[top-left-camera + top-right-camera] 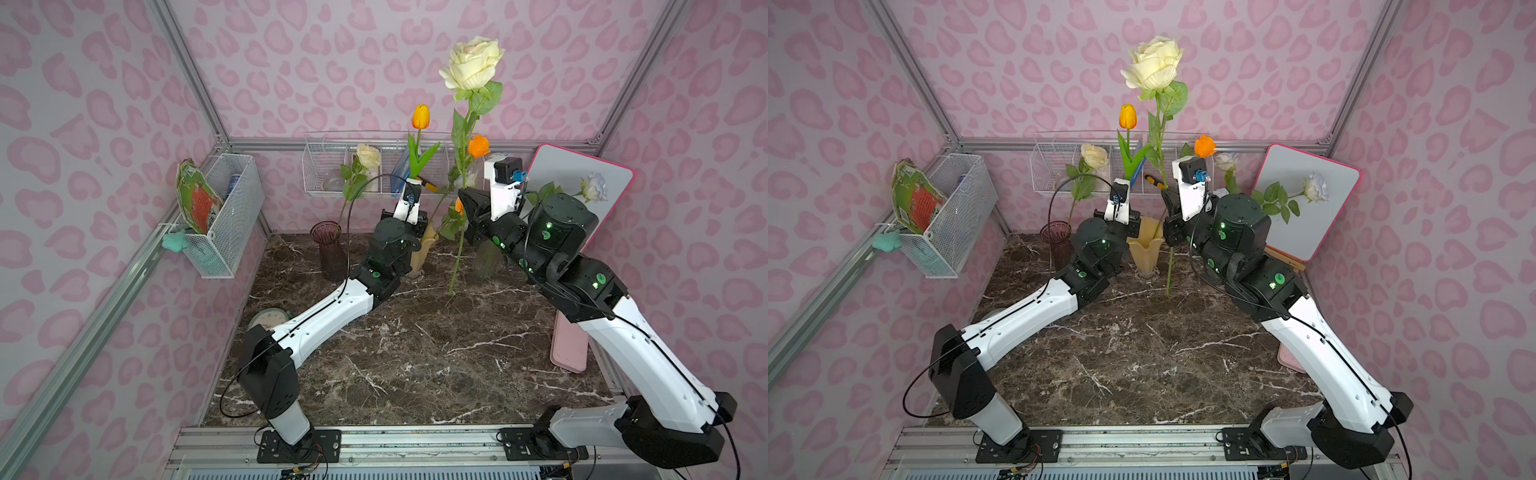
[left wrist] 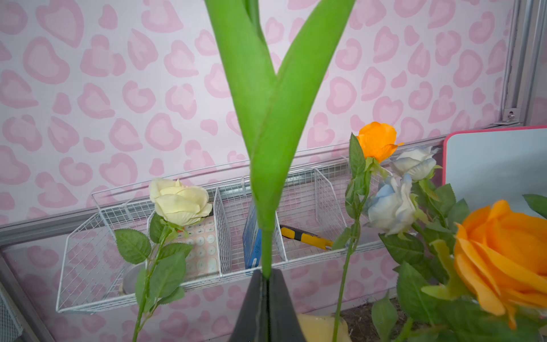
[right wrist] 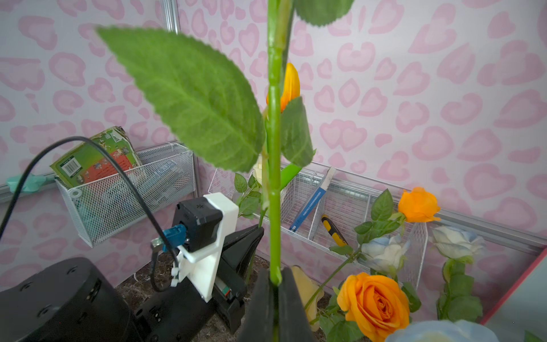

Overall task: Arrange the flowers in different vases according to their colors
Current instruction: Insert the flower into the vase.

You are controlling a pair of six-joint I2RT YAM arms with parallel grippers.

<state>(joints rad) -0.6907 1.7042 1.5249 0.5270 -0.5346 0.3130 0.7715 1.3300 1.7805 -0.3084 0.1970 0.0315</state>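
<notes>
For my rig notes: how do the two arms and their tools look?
The left arm and right arm have white link shells, black joints with green lights and black cables. The left tool and right tool are dark wedges.

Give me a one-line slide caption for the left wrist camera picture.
Left hand shut on a tulip, its green leaves rising before a cream rose and a white wire basket.
</notes>
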